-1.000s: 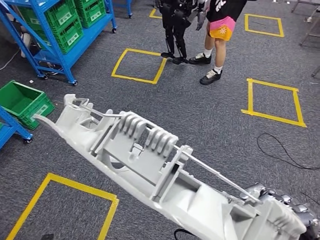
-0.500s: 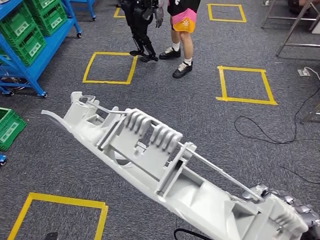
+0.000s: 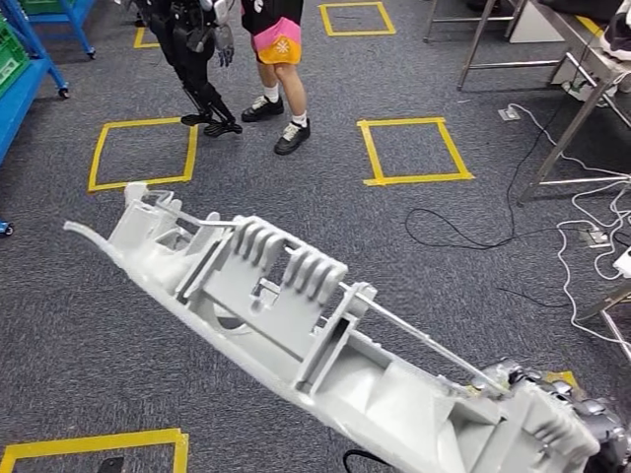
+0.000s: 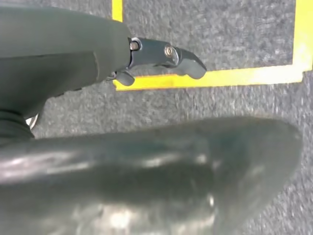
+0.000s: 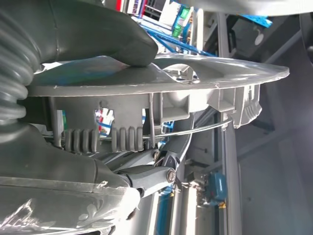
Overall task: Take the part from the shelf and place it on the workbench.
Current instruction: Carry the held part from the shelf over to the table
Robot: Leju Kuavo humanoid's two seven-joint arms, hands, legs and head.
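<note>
A long pale grey plastic part (image 3: 283, 305), ribbed and with a thin metal rod along it, hangs over the floor and runs from upper left to lower right in the head view. My right hand (image 3: 577, 419) grips its near end at the bottom right corner. In the right wrist view the thick thumb (image 5: 96, 34) presses on the part's flat edge (image 5: 173, 73), and dark fingers (image 5: 147, 176) wrap its other side. My left hand (image 4: 110, 127) hangs over the grey carpet with a dark finger (image 4: 169, 54) stretched out, holding nothing.
A person (image 3: 279, 44) and another dark robot (image 3: 193, 49) stand ahead. A metal-legged table (image 3: 565, 94) stands at the upper right, with cables (image 3: 476, 236) and a power strip on the carpet near it. Yellow tape squares (image 3: 413, 148) mark the floor. A blue shelf (image 3: 23, 74) sits far left.
The whole view has swung to the right: the blue shelves and green bins slid off to the left and the table came in. The part stays in my right hand.
</note>
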